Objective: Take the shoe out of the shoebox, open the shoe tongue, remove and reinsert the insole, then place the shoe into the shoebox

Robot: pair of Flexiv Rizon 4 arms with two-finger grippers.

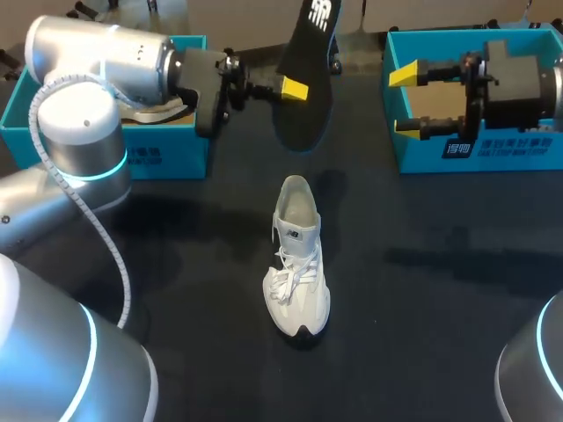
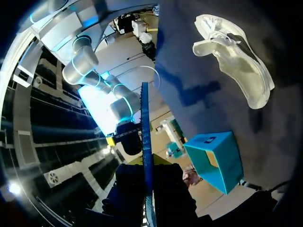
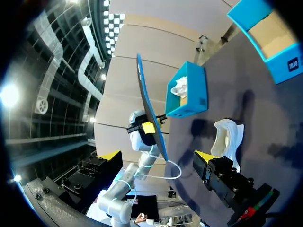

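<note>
Clamped shut on a thin, flat black insole with a blue edge (image 1: 310,53) at the left end effector (image 1: 287,89), one yellow-tipped finger on each face, near the insole's mid-length. Held roughly upright and a little tilted, lower end hanging above the black desk (image 1: 440,308) and touching nothing else. Seen edge-on from the left wrist, running straight out from between the fingers.

Judged as the middle of the job: insole already out of the shoe, reinsertion not yet begun.

Lying below the left end effector and nearer the robot, well apart from it: the white lace-up sneaker (image 1: 297,264). Upright on its sole on the desk, toe toward the robot, heel and open collar toward the hanging insole. Hard to tell from here how far back the tongue is pulled.

Calls next, most likely, for passing the insole to the right end effector.

Spread wide and empty at the right end effector (image 1: 406,100), hovering in front of the right-hand teal cardboard shoebox (image 1: 475,154), well apart from sneaker and insole alike. Further out, beside the left arm, a second teal cardboard shoebox (image 1: 167,149) with something pale inside.
</note>
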